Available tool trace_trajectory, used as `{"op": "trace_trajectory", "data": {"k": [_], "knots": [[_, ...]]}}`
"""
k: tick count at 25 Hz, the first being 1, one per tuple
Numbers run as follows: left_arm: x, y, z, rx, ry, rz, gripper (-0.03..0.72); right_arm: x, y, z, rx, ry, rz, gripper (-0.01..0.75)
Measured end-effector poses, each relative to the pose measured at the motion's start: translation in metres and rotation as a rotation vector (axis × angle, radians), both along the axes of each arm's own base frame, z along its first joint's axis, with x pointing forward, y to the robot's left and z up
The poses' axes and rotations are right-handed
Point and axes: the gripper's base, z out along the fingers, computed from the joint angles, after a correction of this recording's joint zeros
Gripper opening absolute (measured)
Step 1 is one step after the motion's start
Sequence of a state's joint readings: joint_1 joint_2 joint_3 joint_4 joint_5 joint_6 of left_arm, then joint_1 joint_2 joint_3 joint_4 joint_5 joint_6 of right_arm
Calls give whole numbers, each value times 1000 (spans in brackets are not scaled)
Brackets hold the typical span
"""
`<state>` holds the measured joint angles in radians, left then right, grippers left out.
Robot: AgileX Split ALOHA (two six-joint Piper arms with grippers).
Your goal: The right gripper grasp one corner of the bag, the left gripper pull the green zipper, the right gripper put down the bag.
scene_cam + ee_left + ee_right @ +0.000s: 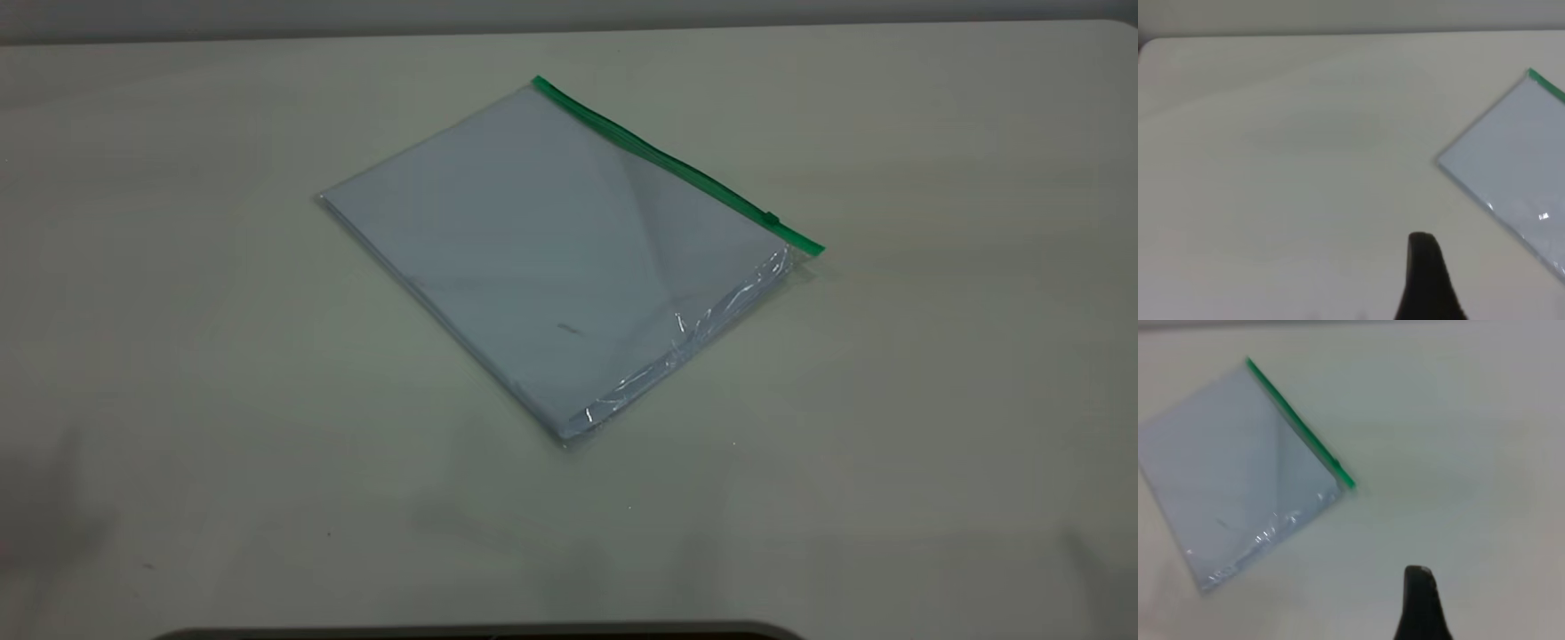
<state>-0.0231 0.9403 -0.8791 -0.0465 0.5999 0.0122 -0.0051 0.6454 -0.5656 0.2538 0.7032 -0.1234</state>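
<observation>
In the left wrist view only one dark fingertip of the left gripper shows, hanging over bare table; it touches nothing and holds nothing, and how wide it stands cannot be told from that single tip. Beyond it and off to one side, well apart, lies a clear corner of the bag, with a short end of the green zipper at the bag's farther edge.

The right gripper likewise shows just one dark tip above the table, empty and in contact with nothing, its opening impossible to judge. Ahead of it, well apart, sits the bag corner where the green strip ends; a small slider tab rides the strip just short of that end. From there the zipper runs away from the gripper along the bag's long edge.

In the exterior view neither arm appears. The bag lies flat on the table, turned diagonally, pale sheets inside, the zipper along its far right edge and the slider close to the nearer end.
</observation>
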Motion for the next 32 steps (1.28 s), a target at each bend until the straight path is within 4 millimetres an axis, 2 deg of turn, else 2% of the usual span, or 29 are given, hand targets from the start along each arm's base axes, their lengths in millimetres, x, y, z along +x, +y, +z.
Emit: {"op": "trace_trajectory", "data": {"k": [5,8,12,20,25,32], "knots": [[65,-2,-21,43,27,-40,567,54,1,-32,38,146,-15,578],[94,-3,-34,60,31,-59,567,77,6,-58,80,247,19,578],[122,-6,-61,93,110,-108,567,102,16,-94,183,362,75,578],[161,-38,-111,114,280,-227,567,143,31,-163,357,402,156,578],[180,-59,-127,34,389,-251,567,163,39,-206,453,422,214,578],[194,-64,-141,3,443,-253,567,195,46,-265,535,484,272,578]]}}
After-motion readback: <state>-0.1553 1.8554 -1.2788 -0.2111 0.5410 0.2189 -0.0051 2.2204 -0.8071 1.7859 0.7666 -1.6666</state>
